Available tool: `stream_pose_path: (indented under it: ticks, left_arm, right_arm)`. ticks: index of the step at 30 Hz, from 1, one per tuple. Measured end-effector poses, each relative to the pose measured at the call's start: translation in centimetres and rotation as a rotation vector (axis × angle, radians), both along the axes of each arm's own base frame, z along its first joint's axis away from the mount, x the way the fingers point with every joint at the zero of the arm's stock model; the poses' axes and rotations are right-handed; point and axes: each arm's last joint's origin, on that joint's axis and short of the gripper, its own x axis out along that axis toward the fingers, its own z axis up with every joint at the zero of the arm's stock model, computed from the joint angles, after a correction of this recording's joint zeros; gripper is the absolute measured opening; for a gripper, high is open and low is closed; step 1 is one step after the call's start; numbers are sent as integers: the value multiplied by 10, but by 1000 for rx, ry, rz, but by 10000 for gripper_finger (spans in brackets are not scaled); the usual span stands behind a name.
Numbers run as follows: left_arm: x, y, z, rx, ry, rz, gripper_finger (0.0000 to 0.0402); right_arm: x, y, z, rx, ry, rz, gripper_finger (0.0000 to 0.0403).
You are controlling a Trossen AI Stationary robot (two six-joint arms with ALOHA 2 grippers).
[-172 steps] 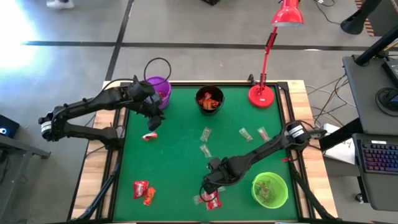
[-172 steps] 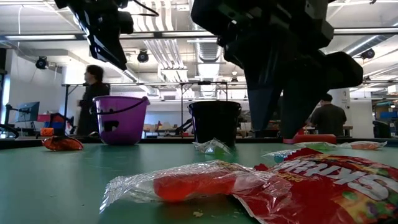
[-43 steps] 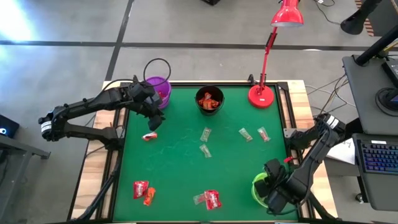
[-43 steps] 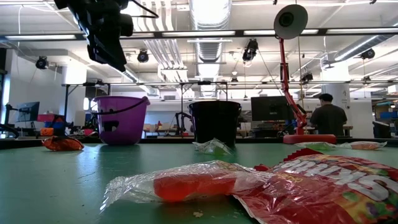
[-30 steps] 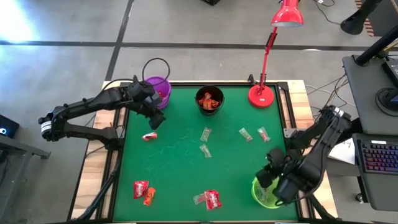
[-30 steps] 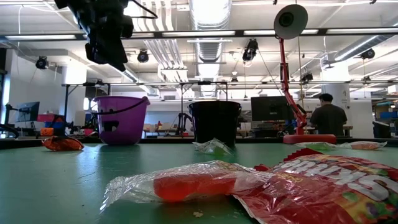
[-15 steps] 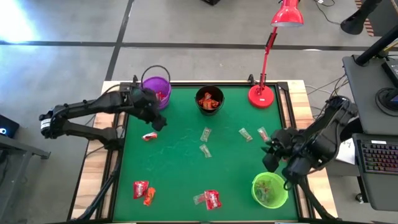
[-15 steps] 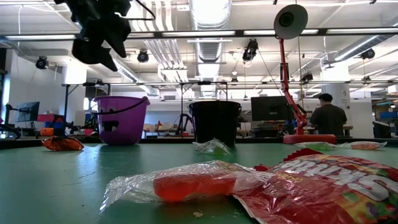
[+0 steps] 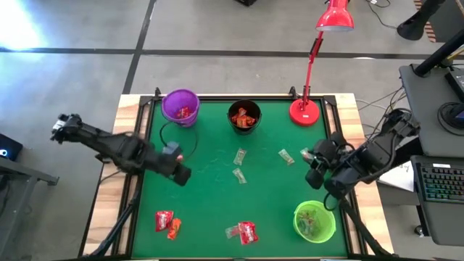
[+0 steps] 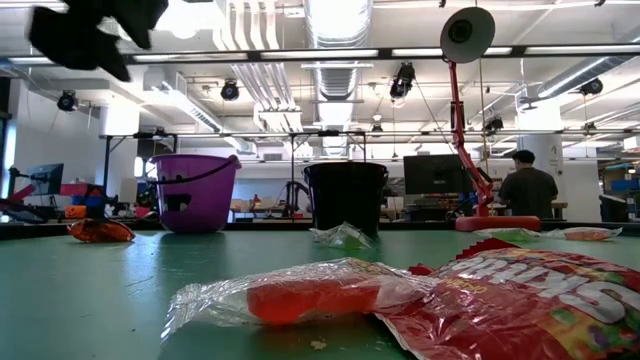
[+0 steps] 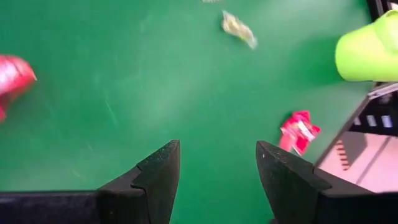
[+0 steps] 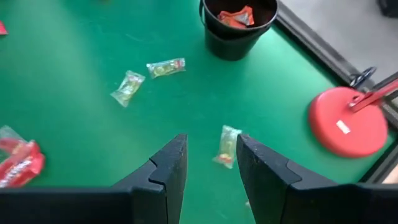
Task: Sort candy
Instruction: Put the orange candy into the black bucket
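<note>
Since the previous frame the left gripper [image 9: 179, 172] has swung down from the round purple plastic cup [image 9: 180, 106] to mid-table, fingers apart, empty. Clear greenish cellophane candy [image 9: 238, 156] lies unsorted centrally. The right gripper [image 9: 313, 168] (fingers parted, empty) hovers near another greenish sweet [image 12: 226, 145], probably next.

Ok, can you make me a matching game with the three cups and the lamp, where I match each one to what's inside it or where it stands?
Things:
1. purple cup
2. black cup
3. green cup
4. red lamp

Matches:
A. holds orange-wrapped candy
B. near edge of the table, by the right arm
C. far right corner, holds nothing
D. far left corner

Pairs: 1-D, 2-A, 3-B, 4-C
</note>
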Motion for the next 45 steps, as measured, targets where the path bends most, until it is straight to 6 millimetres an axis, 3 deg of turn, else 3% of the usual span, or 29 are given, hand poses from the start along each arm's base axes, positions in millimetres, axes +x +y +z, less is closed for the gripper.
stream_pose_path:
  ticks: [4,9,21,31,45]
  left_arm:
    - [-7,-32,-5,-63,16,50,193]
    - [-9,-71,-25,-102,117,54,194]
    - [7,-141,-55,-74,245,87,193]
    - [9,-172,-79,-61,383,53,193]
    - [1,-169,-103,-46,466,116,193]
  right_arm:
    - [3,-5,0,-38,31,29,132]
    - [6,-11,0,-66,55,32,132]
    - [12,-21,0,-79,70,-4,132]
    - [12,-20,0,-76,68,-3,132]
    - [13,-20,0,-71,61,-2,132]
